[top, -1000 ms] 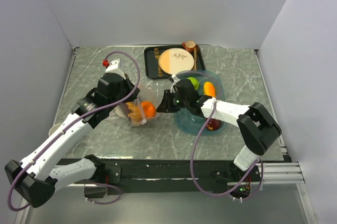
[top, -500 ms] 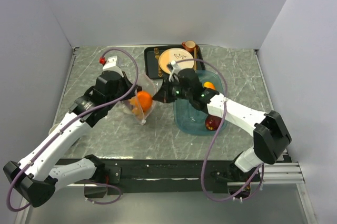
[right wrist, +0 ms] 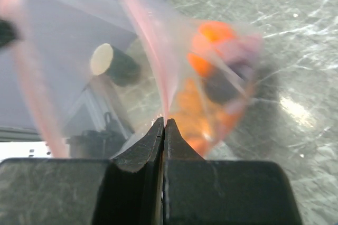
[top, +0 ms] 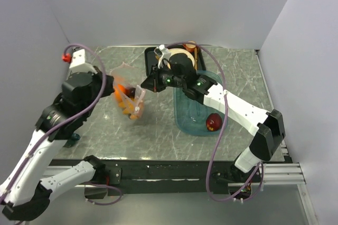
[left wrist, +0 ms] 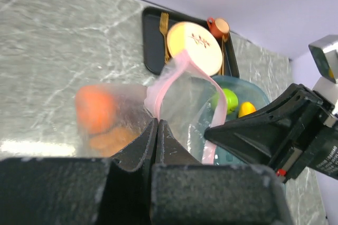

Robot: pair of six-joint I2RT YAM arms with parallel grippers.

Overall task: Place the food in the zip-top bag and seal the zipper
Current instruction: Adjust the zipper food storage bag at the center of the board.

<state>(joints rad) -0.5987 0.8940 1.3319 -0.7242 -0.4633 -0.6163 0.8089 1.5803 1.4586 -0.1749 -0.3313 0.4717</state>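
The clear zip-top bag (top: 128, 94) hangs above the table between both grippers. It holds an orange (left wrist: 95, 110), brownish-orange pieces (left wrist: 108, 139) and a dark purple piece (right wrist: 222, 85). My left gripper (top: 113, 86) is shut on the pink zipper (left wrist: 182, 69) at one side of the mouth. My right gripper (top: 143, 85) is shut on the zipper (right wrist: 153, 40) at the other side. A red apple (top: 213, 122) lies in the teal tray (top: 185, 122). A green apple (left wrist: 229, 99) and a yellow piece (left wrist: 246, 109) lie there too, hidden under my right arm in the top view.
A black tray (top: 151, 65) at the back holds the cream-and-orange plate (top: 179, 56), cutlery and a brown cup (left wrist: 219, 26). A dark cylinder with a cream end (right wrist: 113, 64) lies by the table's left front edge.
Both grippers have moved up and toward the back left, carrying the bag with them. The bag now hangs open between them, its food sagging to the bottom.
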